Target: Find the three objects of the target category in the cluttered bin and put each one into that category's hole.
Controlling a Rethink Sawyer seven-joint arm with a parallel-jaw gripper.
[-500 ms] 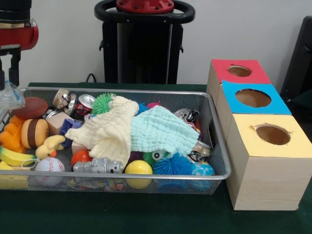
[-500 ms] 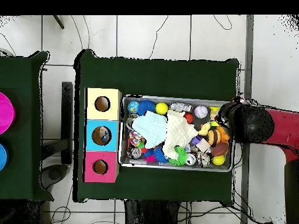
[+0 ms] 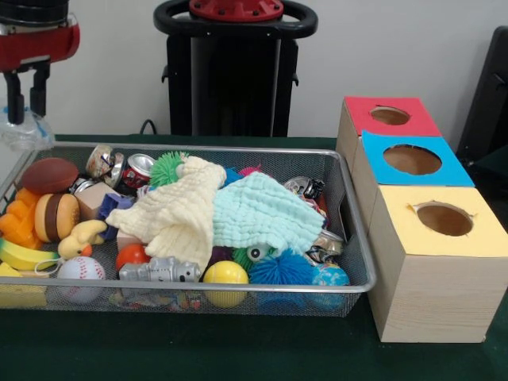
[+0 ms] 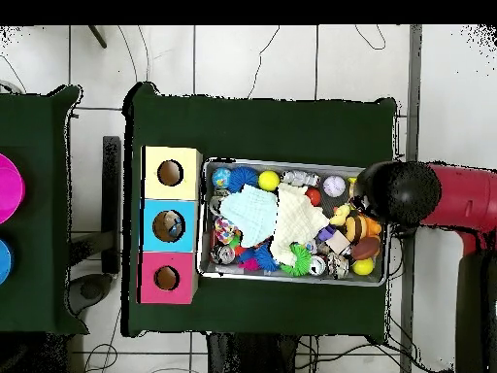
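Observation:
My gripper hangs above the left end of the wire mesh bin, shut on a crumpled clear plastic piece that dangles just over the rim. In the overhead view the black arm head covers the bin's right end and hides the gripper. The bin holds a pale yellow cloth and a mint cloth over the heap. Around them lie a baseball, a yellow ball, a blue spiky ball, crushed cans and a toy burger.
Three wooden boxes stand to the right of the bin, each with a round hole: red top, blue top, yellow top. A banana and a brown football sit under the gripper. A black stand rises behind.
The gripper has risen and shifted right, towards the bin, lifting the clear plastic piece from the bin's left rim. Nothing else in the bin has moved.

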